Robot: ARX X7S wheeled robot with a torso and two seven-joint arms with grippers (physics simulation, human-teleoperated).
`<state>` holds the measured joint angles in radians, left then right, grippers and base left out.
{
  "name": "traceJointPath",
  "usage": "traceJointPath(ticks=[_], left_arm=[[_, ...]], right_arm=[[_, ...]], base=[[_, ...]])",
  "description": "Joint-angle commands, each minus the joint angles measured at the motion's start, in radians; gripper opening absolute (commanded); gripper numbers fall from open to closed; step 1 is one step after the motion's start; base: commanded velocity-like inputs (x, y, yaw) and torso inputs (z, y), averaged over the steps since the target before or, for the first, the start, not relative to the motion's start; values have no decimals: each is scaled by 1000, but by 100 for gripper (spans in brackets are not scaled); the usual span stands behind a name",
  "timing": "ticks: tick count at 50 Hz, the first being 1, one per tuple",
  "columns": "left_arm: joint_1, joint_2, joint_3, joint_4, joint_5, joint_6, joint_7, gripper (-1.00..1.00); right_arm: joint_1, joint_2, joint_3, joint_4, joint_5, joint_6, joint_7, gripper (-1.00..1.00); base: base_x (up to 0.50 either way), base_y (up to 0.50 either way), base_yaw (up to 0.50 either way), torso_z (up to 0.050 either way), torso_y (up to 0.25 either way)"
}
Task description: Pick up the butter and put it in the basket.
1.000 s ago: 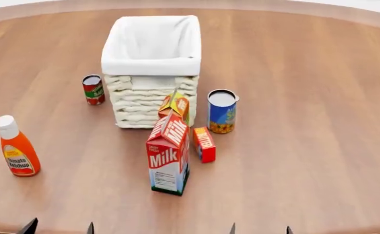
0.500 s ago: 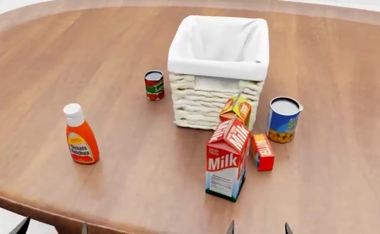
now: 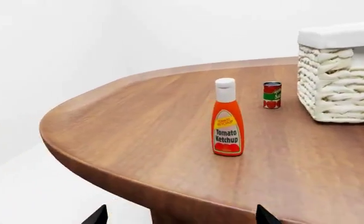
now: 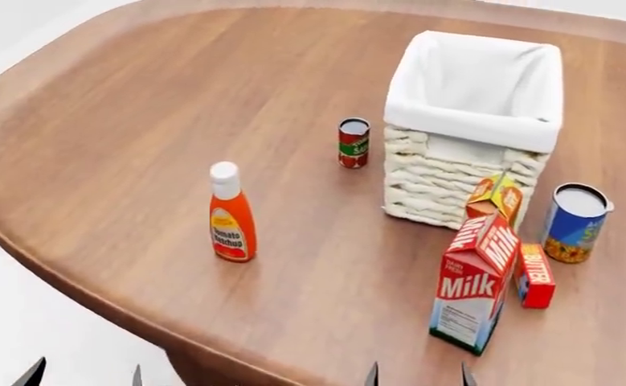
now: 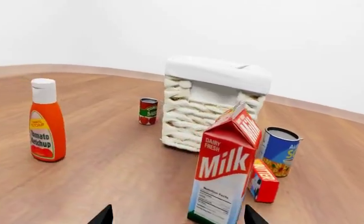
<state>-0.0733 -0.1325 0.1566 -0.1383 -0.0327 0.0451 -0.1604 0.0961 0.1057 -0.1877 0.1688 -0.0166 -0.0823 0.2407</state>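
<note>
The butter (image 4: 534, 276) is a small red box lying on the table right of the milk carton (image 4: 473, 281); it also shows in the right wrist view (image 5: 263, 181). The basket (image 4: 472, 129) stands behind them, cream wicker with a white liner, seen too in the right wrist view (image 5: 211, 105) and the left wrist view (image 3: 340, 72). My left gripper (image 4: 82, 374) is open and empty off the table's near edge. My right gripper (image 4: 418, 374) is open and empty, well short of the milk carton (image 5: 225, 170) and the butter.
A ketchup bottle (image 4: 230, 213) stands on the left part of the wooden table (image 4: 130, 137). A small red can (image 4: 353, 142) is left of the basket. A blue can (image 4: 575, 223) and a yellow-orange juice carton (image 4: 496, 197) are by the basket's front.
The head view has swung left: all objects have shifted right in the picture and the table's left edge and floor now show. Nothing on the table has moved.
</note>
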Motion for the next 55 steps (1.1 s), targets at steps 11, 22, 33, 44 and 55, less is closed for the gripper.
traceJointPath(ticks=[11,22,33,44,55], left_arm=[[-2,13,-22,27,-12,-15,-21,100],[-8,2,-19,30,-29,-21,-25,100],[-11,-7,-15,31,-41,-22,-30,100],[-16,-13,-14,32,-52,-24,-40,100],[-16,-20,-9,39,-60,-28,-48,100]], right_arm=[[-35,-6,40,-64,106,-6,-43,100],[-43,13,16,-104,65,21,-8,100],[-36,18,-4,-101,72,27,-5,100],[-36,27,-16,-109,67,31,11,100],[-37,30,-16,-119,46,46,58,100]], base=[[25,-58,273,0,0],[180,-467,0,0,0],[180,-467,0,0,0],[180,-467,0,0,0],[180,-467,0,0,0]])
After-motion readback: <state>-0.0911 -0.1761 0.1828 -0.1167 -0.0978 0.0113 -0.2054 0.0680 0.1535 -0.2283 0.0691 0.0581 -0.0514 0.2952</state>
